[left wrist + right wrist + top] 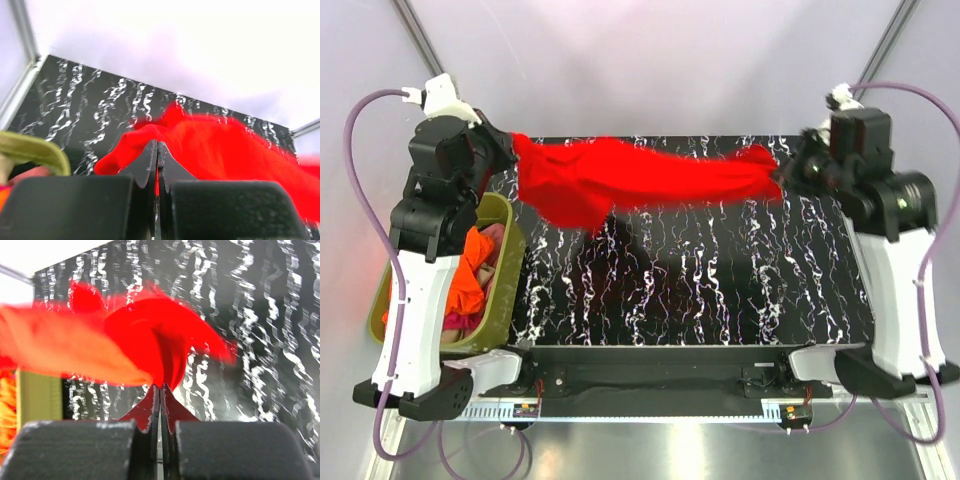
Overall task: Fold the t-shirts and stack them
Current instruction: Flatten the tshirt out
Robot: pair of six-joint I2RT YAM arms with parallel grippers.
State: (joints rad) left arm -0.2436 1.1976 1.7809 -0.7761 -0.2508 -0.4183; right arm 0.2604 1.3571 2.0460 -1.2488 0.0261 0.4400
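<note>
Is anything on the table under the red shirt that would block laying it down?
Nothing visible does. The red shirt hangs stretched between the left gripper and right gripper over the table; the olive tub of other shirts sits beside its left edge.

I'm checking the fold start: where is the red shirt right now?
In the top view the red shirt is stretched over the far part of the table, one end in the left pincer, the other in the right pincer.

left gripper [157, 152] jaws pinched on red t-shirt [225, 150]; black marbled table [85, 110] behind; olive tub rim [35, 147] at left.
</note>
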